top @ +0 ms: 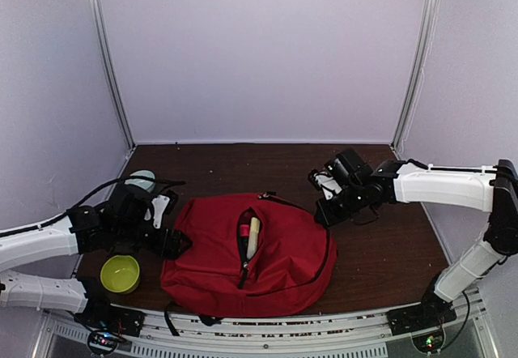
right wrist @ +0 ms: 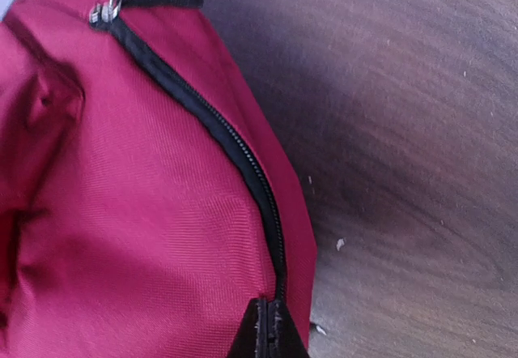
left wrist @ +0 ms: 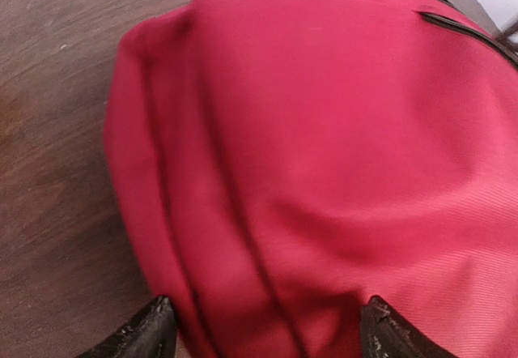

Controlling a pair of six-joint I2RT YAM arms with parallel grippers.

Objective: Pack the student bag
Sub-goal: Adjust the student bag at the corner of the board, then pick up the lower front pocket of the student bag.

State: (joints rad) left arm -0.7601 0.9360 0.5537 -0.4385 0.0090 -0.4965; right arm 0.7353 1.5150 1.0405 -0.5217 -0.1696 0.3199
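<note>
- The left gripper (left wrist: 267, 338) is seen released, its jaws spread wide and its fingertips (left wrist: 150, 334) well apart.
- The student bag (top: 275, 269) is laid flat on the table (left wrist: 57, 172), between the two grippers; its rounded red edge is found directly ahead of the left jaws and partly between them.
- One left fingertip is placed over bare wood just beside the bag's edge, the other over the red fabric. Whether either touches the bag cannot be told.
- The right gripper (right wrist: 267, 335) is seen clenched, its tips pressed together at the opposite edge of the bag.
- A black zip (right wrist: 218, 131) is run away from the closed tips across the fabric. Its near end is met right at the tips, and its metal slider (right wrist: 104, 10) is set at the far end.
- Whether fabric or zip is pinched by the right jaws cannot be told.
- From the top view, a slit opening (top: 243, 273) is seen on the bag's upper face, roughly midway between the two sets of jaws; a cream tube-like item (top: 254, 238) and a red-and-dark item (top: 244, 236) are shown inside it.
- A green bowl (top: 120, 274) is set near the left jaws, on the side away from the bag.
</note>
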